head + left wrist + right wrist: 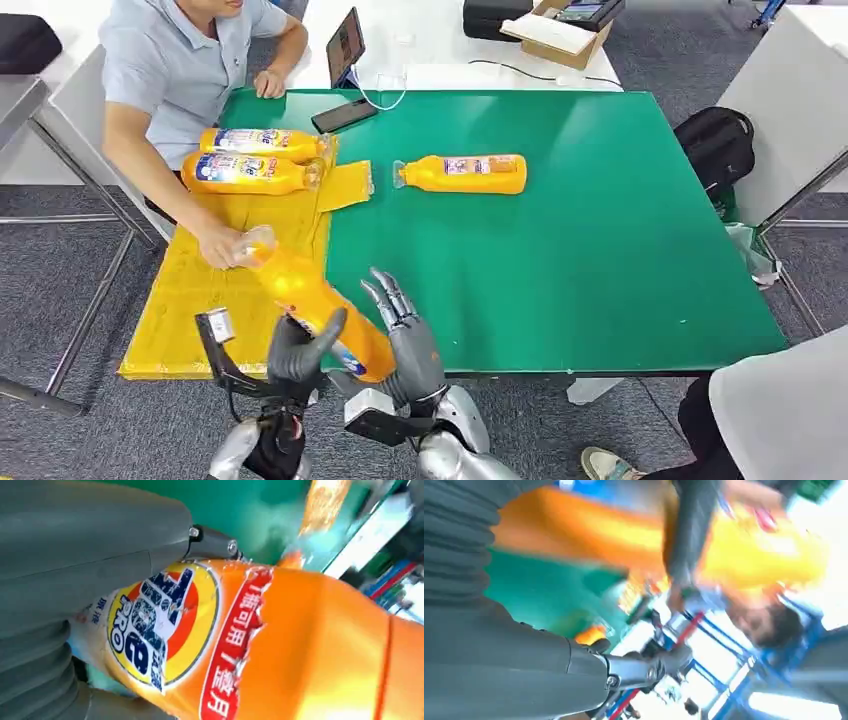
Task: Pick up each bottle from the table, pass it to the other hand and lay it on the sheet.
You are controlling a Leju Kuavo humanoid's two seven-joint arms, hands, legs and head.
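The orange plastic detergent bottle (pixel 318 312), long axis toward 11 o'clock over the yellow sheet (pixel 190 300), is gripped by the left hand (pixel 300 352); right hand (pixel 405 325) fingers are spread, empty.

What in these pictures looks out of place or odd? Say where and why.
A person's hand grips the cap end of the bottle that the left hand holds over the sheet. The bottle's label is torn.
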